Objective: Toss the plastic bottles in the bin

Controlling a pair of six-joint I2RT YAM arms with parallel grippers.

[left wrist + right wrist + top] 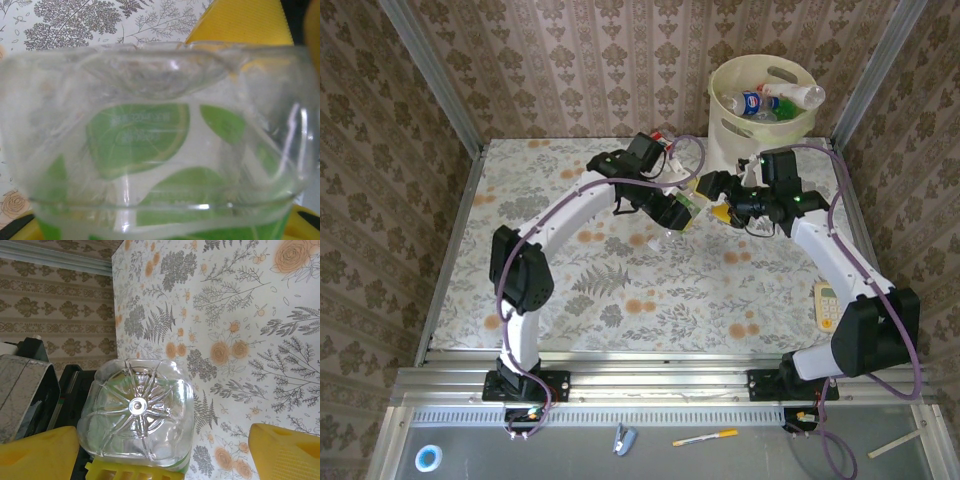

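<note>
- Damask-patterned walls [570, 60] enclose a flower-printed surface [620, 290].
- At the middle of the far half, the left pincer [680, 212] pinches a clear green-labelled bottle [150, 140]. Its yellow fingers [306, 224] show at the bottle's lower corners in the left wrist view.
- The right pincer [722, 210] stands spread just beside that bottle. In the right wrist view its yellow fingers [287, 450] flank the bottle's star-ribbed base, and I cannot tell whether either touches it.
- The bin [735, 135] stands at the far right corner, just beyond both pincers. Several plastic bottles [770, 98] lie inside, one leaning on the rim.
- A pale calculator [827, 305] lies near the right edge.
</note>
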